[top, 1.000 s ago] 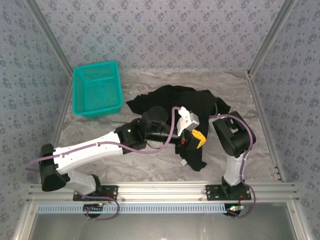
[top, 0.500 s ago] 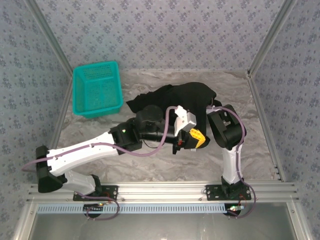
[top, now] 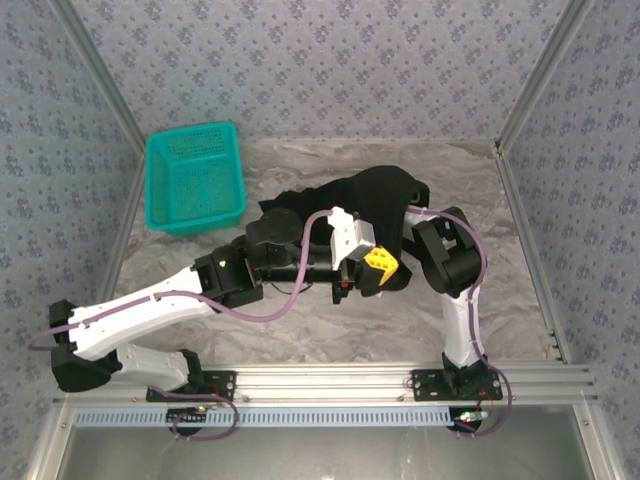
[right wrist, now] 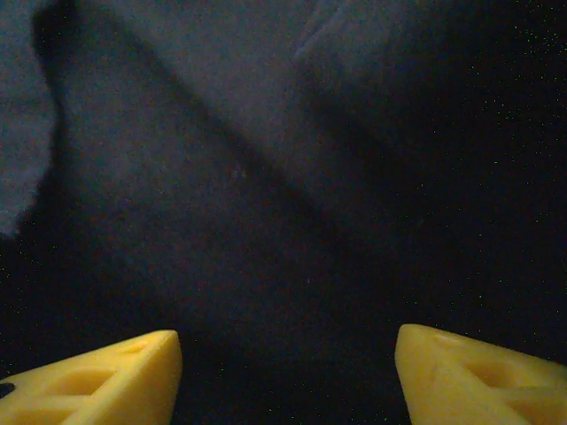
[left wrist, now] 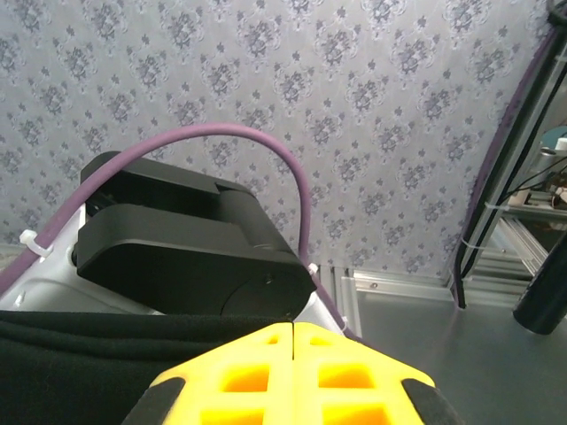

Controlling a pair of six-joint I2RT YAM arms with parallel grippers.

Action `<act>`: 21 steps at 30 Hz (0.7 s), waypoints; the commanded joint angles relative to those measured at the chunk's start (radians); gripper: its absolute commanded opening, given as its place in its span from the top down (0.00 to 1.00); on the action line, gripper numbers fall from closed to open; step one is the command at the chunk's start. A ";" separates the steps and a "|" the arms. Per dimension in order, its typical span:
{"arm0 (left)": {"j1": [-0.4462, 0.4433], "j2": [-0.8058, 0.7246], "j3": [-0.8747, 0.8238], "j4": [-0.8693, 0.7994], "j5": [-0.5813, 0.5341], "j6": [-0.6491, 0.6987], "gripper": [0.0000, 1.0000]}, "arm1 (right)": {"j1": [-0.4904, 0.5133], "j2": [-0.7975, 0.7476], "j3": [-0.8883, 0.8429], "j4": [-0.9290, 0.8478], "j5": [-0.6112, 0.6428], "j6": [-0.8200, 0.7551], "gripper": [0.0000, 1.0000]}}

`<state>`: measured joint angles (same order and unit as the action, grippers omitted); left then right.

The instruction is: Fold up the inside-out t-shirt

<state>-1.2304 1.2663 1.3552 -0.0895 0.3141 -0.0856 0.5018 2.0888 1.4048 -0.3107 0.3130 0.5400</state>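
Overhead looks down; wrist cameras hug t-shirt [top: 385, 195].

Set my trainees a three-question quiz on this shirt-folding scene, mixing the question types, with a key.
1. True or false: the black t-shirt lies inside the teal basket.
2. On the left gripper, the fingers are: A) shut together; B) wide apart; C) clamped on the basket rim.
3. What does the right gripper, fingers apart, face?
Key: 1 false, it lies bunched on the table, right of the basket; 2 A; 3 the t-shirt's dark cloth.
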 commanded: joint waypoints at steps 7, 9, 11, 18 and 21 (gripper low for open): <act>0.019 -0.001 0.002 0.051 0.000 -0.006 1.00 | -0.015 0.111 0.122 -0.249 -0.075 -0.125 0.30; 0.030 -0.004 0.004 0.050 -0.008 -0.015 1.00 | -0.013 0.128 0.130 -0.240 -0.110 -0.126 0.36; 0.047 -0.012 0.000 0.047 -0.027 -0.024 1.00 | -0.013 0.134 0.125 -0.227 -0.133 -0.126 0.48; 0.134 -0.037 -0.029 0.030 -0.135 -0.057 1.00 | -0.022 0.086 0.109 -0.190 -0.157 -0.181 0.88; 0.205 -0.058 -0.056 0.037 -0.203 -0.110 1.00 | -0.021 0.026 0.087 -0.164 -0.189 -0.228 0.99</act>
<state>-1.0748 1.2499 1.3178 -0.0891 0.1940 -0.1417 0.4862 2.1426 1.5349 -0.4278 0.1905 0.3679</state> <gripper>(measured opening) 0.042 0.059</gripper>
